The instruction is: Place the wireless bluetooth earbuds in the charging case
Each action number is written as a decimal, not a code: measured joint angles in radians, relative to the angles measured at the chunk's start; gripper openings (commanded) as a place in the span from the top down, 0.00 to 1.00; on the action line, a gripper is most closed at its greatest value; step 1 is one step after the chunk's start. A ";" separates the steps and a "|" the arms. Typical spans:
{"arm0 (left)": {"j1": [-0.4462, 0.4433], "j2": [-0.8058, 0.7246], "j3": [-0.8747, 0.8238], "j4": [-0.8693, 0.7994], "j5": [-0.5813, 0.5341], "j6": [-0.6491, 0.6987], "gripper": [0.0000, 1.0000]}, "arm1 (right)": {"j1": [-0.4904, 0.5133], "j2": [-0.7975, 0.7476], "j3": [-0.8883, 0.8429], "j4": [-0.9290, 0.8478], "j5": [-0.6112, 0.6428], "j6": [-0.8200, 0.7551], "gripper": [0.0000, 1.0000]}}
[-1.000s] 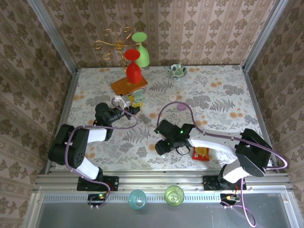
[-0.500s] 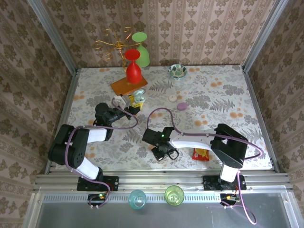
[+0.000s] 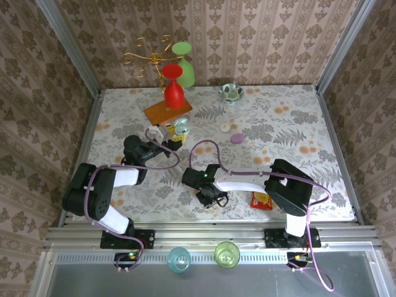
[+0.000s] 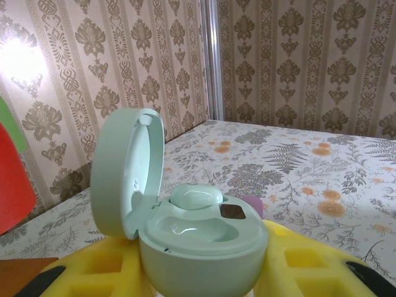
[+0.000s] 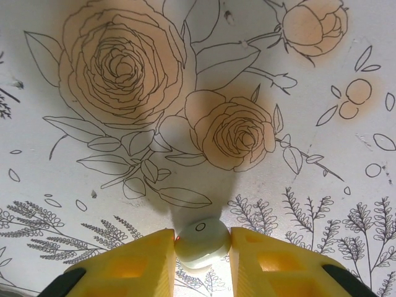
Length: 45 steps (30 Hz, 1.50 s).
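On the flowered desk (image 3: 309, 111), seen from above, the left arm (image 3: 102, 185) is held well above the desk and reaches back and rightward toward the middle, its jaws closed on a mint case (image 3: 180, 127) just in front of a wooden board (image 3: 166, 111) that carries a red glass (image 3: 174, 93). The right arm (image 3: 247, 182) stretches leftward across the near middle of the desk, its elbow folded back by its base and its wrist tipped down so the jaws point at the cloth. A red packet (image 3: 262, 200) lies just beside its forearm. A lilac case (image 3: 237, 138) and a small white round thing (image 3: 225, 127) sit farther back, well apart from both arms. From the left wrist, the mint case is round and smooth like a pebble and is clamped between two yellow pads (image 4: 309, 266). Its lid (image 4: 127, 173) is swung open and stands upright on the left. One seated earbud (image 4: 197, 197), pale mint-white and glossy, rests at the back of the case's tray, with a small dark patch (image 4: 232, 211) just beside it and a shiny hollow in front. From the right wrist, a second earbud (image 5: 202, 242), also pale mint-white and rounded with a tiny ring mark on top, sits between that arm's yellow fingertips (image 5: 136, 266) and touches both, so the right jaws are closed on it. The desk's orange roses lie beyond it, and I cannot tell whether this bud rests on the cloth.
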 measured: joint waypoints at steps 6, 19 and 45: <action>0.000 0.000 0.000 0.000 0.000 0.000 0.82 | -0.031 -0.027 -0.031 0.034 -0.002 -0.091 0.72; 0.028 -0.005 -0.021 0.000 -0.003 0.000 0.82 | -0.143 0.008 0.041 0.043 -0.022 -0.451 0.68; 0.060 -0.006 -0.021 0.000 -0.003 0.000 0.82 | -0.088 -0.042 -0.013 0.088 0.116 -0.039 0.48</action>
